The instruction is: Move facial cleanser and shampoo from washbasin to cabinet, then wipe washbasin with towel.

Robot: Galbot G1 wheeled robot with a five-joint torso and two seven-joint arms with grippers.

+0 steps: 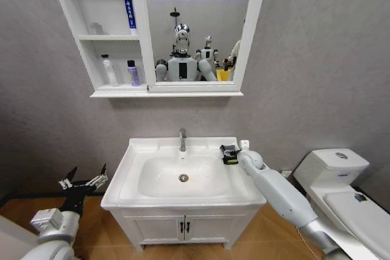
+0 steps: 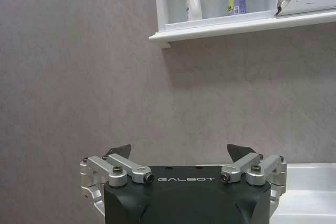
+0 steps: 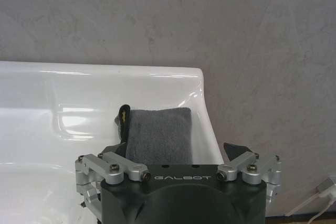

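A grey-walled bathroom holds the white washbasin (image 1: 131,178) at its centre, set on a floor cupboard (image 1: 183,228) with two doors, and everything here is placed from that basin. Nearest, low and off the basin's left front corner, the left gripper (image 1: 85,179) hangs in open air with its fingers spread wide, touching nothing; its wrist view looks up the wall to the cabinet. On the basin's right rear rim, the right gripper (image 1: 228,154) sits at the towel (image 1: 230,157), the arm reaching in from the right front. In the right wrist view the gripper (image 3: 176,149) has its jaws spread, one tip on each side of the towel (image 3: 159,135), which lies flat on the rim beside the back wall; whether the tips touch the cloth cannot be told. In the middle of the bowl is the round drain (image 1: 183,178), and behind it the chrome tap (image 1: 182,139). To the basin's right stands a toilet (image 1: 341,181). Above the basin, the cabinet (image 1: 137,28) hangs on the wall, and in its lowest open compartment the facial cleanser (image 1: 109,70) and the shampoo (image 1: 133,72) stand upright side by side, the shampoo nearer the mirror (image 1: 198,25).
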